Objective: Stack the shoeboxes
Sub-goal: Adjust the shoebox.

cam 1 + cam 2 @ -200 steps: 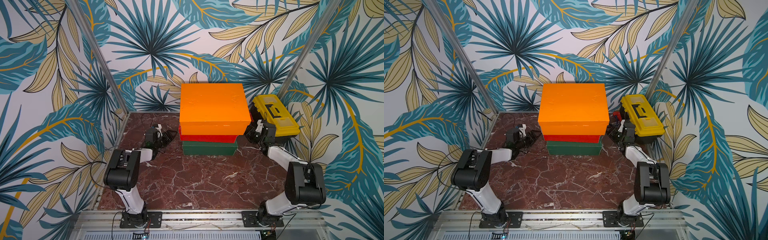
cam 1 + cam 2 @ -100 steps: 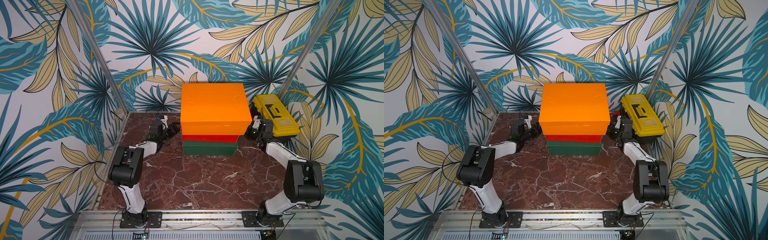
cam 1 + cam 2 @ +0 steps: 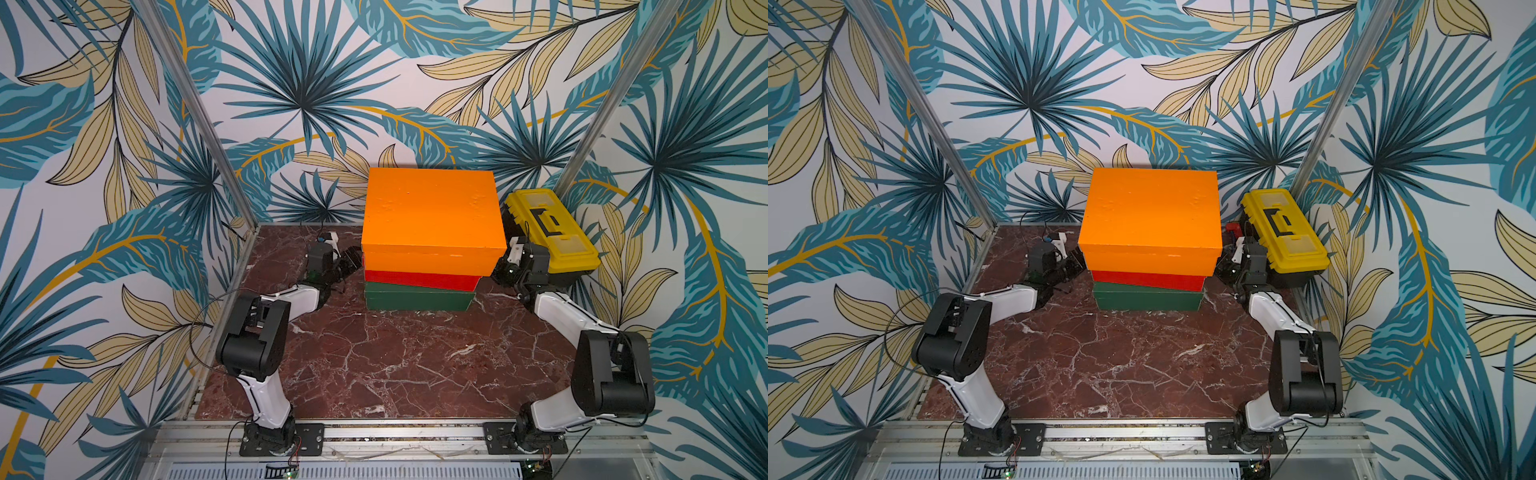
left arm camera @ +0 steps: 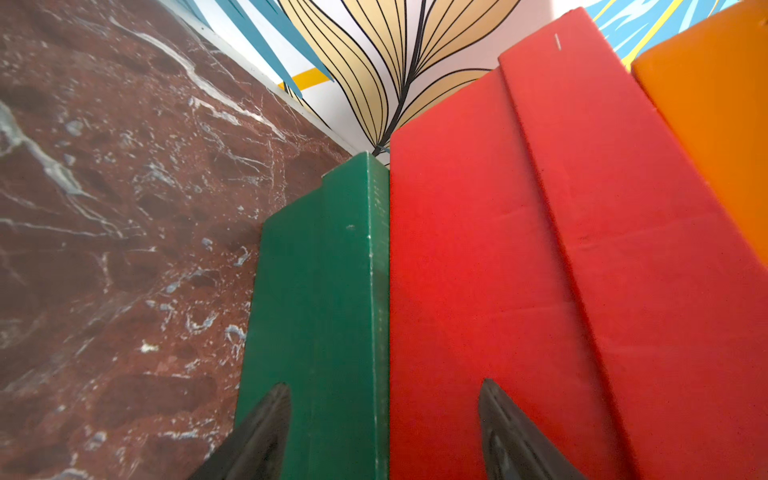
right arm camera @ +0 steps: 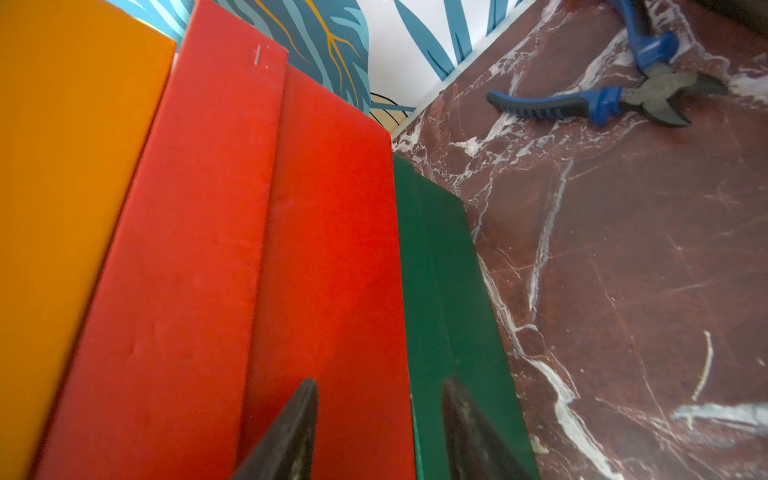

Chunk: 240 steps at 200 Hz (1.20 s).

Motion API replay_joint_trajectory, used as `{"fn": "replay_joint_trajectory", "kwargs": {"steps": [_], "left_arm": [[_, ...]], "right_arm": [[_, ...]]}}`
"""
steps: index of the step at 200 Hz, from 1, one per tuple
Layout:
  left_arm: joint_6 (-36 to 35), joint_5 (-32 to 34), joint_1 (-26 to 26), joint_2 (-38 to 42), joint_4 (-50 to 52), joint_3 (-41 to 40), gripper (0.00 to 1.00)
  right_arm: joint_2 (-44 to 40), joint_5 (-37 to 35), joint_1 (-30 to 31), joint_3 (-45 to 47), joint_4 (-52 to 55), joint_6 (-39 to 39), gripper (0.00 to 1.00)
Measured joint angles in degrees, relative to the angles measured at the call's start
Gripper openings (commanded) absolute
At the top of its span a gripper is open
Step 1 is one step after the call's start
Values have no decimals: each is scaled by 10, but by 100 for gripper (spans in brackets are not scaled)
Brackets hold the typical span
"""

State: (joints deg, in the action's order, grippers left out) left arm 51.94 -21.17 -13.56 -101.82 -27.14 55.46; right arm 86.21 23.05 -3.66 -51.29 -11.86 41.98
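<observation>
The left gripper [image 3: 351,261] sits low over the marble table [image 3: 395,365], its two dark fingers [image 4: 266,432] spread apart and clamped on nothing. It is aimed squarely at the left end of a three-box stack. In the left wrist view the fingers straddle the seam where the red box [image 3: 419,280] rests on the green box [image 3: 417,300]. Whether the tips actually touch the cardboard cannot be told.

Straight ahead of that gripper, between the two arms, the shoeboxes stand piled near the back wall. The green box lies on the table, the red one sits on it slightly askew, and the orange box [image 3: 430,216] is on top. The orange box overhangs the ends of the two below and reaches out above both grippers.

On the stack's far side, the right gripper [image 3: 501,271] faces the opposite end at the same low height. Its fingers [image 5: 291,432] are likewise parted and hold nothing. They too are lined up on the join between red and green. Contact cannot be made out here either.

Just behind and outboard of the right gripper stands a yellow-lidded toolbox [image 3: 548,232] against the side wall. A pair of blue-handled pliers [image 5: 602,104] lies on the marble beyond that gripper, beside the stack and toward the back wall.
</observation>
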Motion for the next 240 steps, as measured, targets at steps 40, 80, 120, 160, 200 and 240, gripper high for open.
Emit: {"fn": "replay_joint_trajectory", "kwargs": {"steps": [40,80,120,160,200,240], "left_arm": [[-1,23,-15,19,4,-18,72],[-1,41,-20,30,3,-31,72],[-1,53,-22,39,2,-40,72],[-1,60,-23,54,4,-54,72],[-1,73,-29,69,5,-70,72],[-2,82,-32,77,6,-76,72]], "right_arm": [[-19,-24,0,4,17,-9,51],[-9,-29,-1,-1,19,-10,51],[10,-22,-1,-17,17,-9,51],[14,-16,-1,-19,15,-9,50],[14,-15,-1,-19,16,-9,50],[14,-16,0,-19,15,-9,50]]}}
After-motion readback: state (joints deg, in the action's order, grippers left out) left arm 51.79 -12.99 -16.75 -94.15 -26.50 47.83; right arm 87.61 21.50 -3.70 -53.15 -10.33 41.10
